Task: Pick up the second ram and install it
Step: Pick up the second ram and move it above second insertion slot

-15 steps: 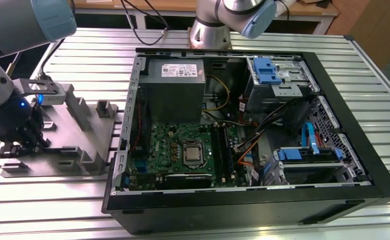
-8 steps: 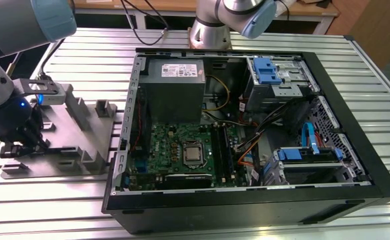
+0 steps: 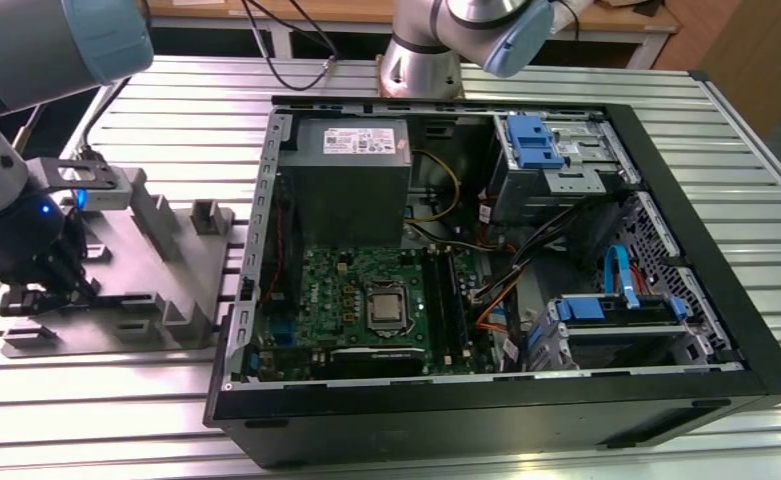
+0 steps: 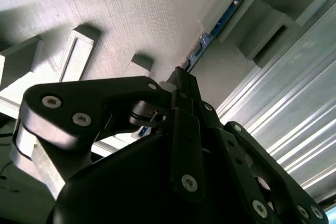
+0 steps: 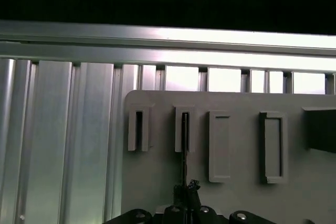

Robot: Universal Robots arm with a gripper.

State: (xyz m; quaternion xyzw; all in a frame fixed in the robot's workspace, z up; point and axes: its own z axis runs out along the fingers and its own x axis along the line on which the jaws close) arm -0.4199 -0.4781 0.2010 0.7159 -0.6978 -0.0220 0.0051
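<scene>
Jaws: drawn together, clamped on the thin top edge of the second ram [image 4: 218, 22]. In the second wrist view the black gripper [image 4: 181, 80] fingertips meet on the blue stick.

Ram: standing on edge in the slotted blocks of a grey fixture plate [image 3: 163, 260]. In the first wrist view it shows edge-on as a thin dark line [image 5: 184, 145], running from one slotted block to the gripper [image 5: 186, 195]. A second slotted block beside it, two wider rectangular pockets further along the plate [image 5: 236, 192].

Gripper [image 3: 43, 295] low over the fixture's near corner, at the exterior view's left, well apart from the computer.

Fixture lies on a slatted aluminium table [image 3: 163, 90], just beside the open computer case [image 3: 710, 330].

Inside the case: green motherboard [image 3: 337, 290] with silver square chip [image 3: 387, 305], long black slot rails [image 3: 446, 300] beside the chip, grey power supply [image 3: 350, 160] above the board, blue drive brackets [image 3: 530, 140] on the exterior view's right.
</scene>
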